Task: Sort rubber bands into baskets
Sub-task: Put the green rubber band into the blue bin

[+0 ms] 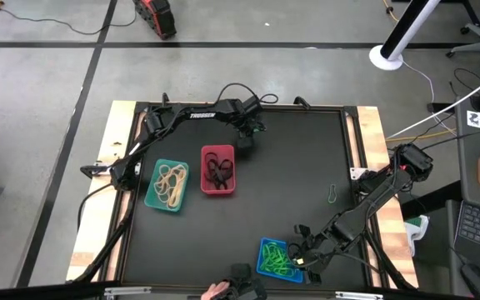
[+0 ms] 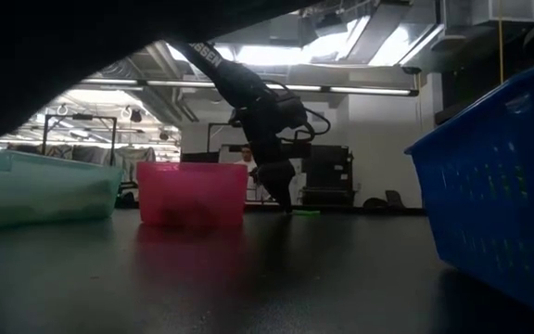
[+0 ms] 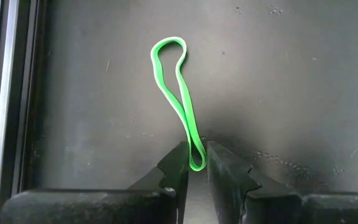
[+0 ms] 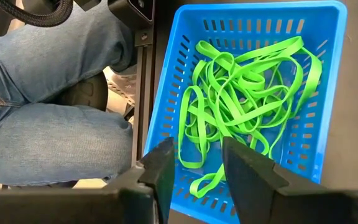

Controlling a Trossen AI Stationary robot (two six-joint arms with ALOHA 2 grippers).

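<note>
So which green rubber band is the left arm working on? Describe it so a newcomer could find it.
Start at the red basket near the middle of the black table; just beyond its far corner hangs the left end effector. The green rubber band lies stretched flat on the tabletop, one end between its fingers. Unlike most other green bands, it sits outside any basket.

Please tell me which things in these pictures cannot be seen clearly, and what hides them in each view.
- Red basket, low view: its wall hides the contents.
- Teal basket, low view: the picture's edge cuts off its left end.
- Small green rubber band, high view: too small to judge its shape.
- Left hand, left wrist view: the green band runs between the fingers; a firm pinch cannot be confirmed.
- Person's legs, right wrist view: cut off by the edge.
</note>
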